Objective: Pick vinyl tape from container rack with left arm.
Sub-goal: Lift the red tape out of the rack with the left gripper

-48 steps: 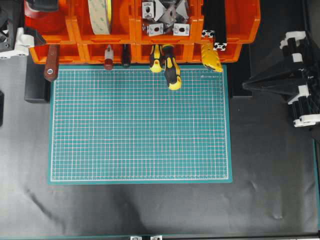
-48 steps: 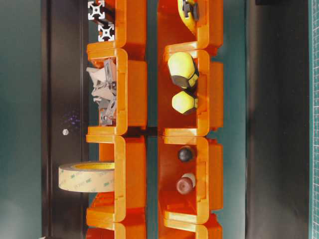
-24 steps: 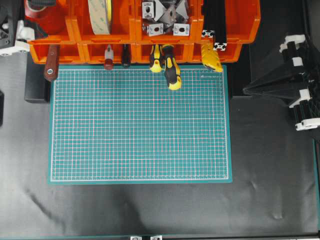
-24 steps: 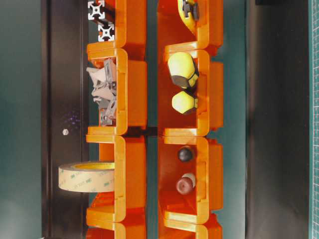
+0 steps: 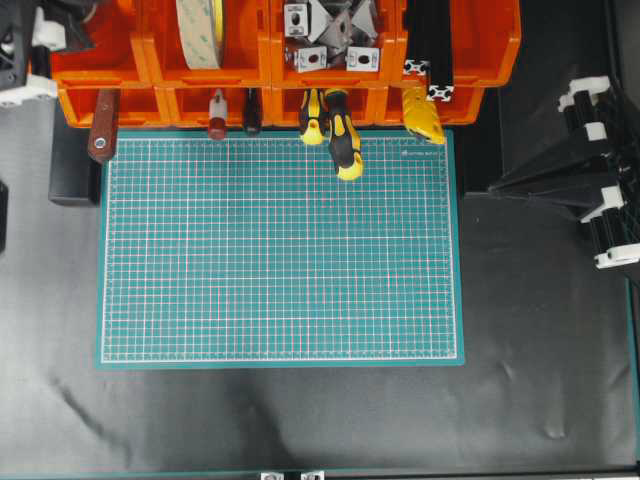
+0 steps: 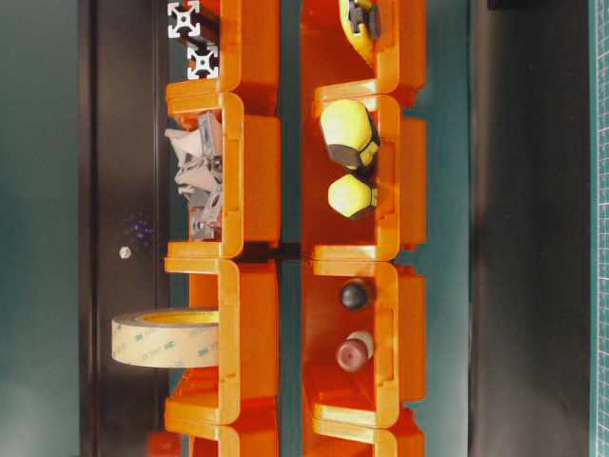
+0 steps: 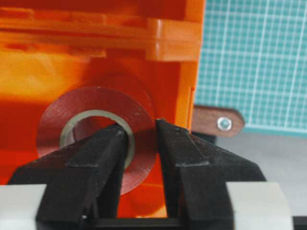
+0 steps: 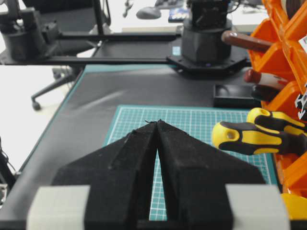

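Orange bins of the container rack run along the far edge of the green cutting mat, two tiers, fronts open toward the mat. Left gripper is at the rim of the upper end bin at the overhead view's left; wrist view shows its two black fingers straddling the wall of the red vinyl tape, one finger in the white core, the other outside the roll, a strip of tape showing in the narrow gap between them. The pads press the roll. Tape is lifted off the bin floor, up at the rim, close to the bin's right side wall, little room there. Left arm only partly in frame overhead, at the rack's corner. Brown wooden handle sticks out over the mat edge just below that bin. Right gripper clenched, tips meeting, holding nothing, parked off the mat's right edge. Yellow-black screwdrivers overhang the mat's far edge.
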Robot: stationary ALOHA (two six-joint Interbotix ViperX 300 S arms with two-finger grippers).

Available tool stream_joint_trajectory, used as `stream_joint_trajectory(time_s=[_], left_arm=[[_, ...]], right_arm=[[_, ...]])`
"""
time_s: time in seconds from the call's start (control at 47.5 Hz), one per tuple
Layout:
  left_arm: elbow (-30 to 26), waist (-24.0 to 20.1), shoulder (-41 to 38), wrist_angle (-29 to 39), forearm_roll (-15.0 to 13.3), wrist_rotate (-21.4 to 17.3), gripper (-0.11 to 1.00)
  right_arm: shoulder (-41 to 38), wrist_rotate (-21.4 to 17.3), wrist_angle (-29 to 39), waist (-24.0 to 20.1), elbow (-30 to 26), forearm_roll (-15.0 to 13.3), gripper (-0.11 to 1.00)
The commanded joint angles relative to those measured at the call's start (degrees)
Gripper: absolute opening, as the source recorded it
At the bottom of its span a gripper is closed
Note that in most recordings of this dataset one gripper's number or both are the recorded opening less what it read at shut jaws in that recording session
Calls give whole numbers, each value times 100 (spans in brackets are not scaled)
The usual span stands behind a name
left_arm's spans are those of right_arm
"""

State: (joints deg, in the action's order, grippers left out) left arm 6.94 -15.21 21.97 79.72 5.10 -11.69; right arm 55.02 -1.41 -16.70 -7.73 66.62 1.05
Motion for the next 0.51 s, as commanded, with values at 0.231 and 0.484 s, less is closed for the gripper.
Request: stream_joint_trajectory(time_s=[0.231,0.484], left_arm=[[-1828,466,-62,1063,-9,105,20],[-2522,2259,-483,1301,-9,325,20]], right_arm=[[-44,0,-114,-9,-88,9,1],[-35,0,-149,-18,-88,18,1]])
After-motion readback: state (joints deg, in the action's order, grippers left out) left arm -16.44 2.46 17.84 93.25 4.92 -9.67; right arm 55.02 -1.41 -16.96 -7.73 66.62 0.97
